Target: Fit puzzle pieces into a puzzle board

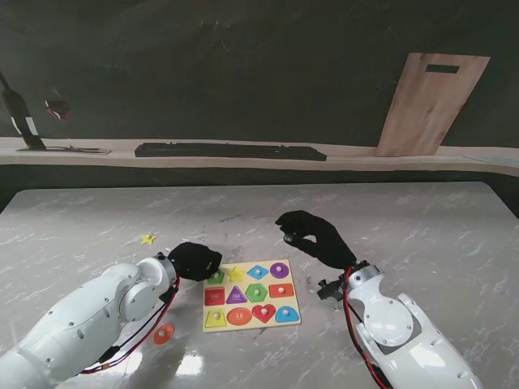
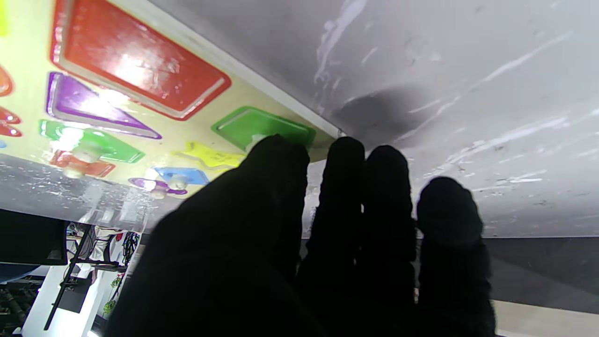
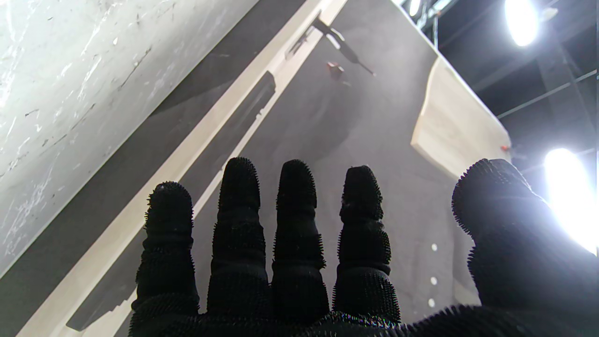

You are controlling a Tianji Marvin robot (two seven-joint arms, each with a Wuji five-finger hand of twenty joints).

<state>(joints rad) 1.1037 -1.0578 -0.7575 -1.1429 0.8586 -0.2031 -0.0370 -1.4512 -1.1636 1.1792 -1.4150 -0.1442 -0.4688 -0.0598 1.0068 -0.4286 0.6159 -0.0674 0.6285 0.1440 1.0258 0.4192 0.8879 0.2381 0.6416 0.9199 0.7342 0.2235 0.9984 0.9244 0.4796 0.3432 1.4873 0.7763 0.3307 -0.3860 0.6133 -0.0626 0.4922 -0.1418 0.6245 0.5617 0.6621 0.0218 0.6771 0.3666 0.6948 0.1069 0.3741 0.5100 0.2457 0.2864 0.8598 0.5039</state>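
Now, from the stand's view, the left hand point(image 1: 195, 261) rests at the puzzle board point(image 1: 252, 295)'s far-left corner, fingers reaching a green piece point(image 1: 236, 274) lying on the board; whether it grips the piece I cannot tell. A yellow star point(image 1: 148, 239) and an orange round piece point(image 1: 164, 333) lie loose on the worktop point(image 1: 422, 235). The right hand point(image 1: 315, 237) hovers, fingers apart, holding nothing. From the left wrist, the fingers point(image 2: 346, 196) lie together over the board's edge; nearly every recess holds a piece. The right wrist view shows spread fingers point(image 3: 295, 210). To do this well, turn the green piece until its corners match before pressing.
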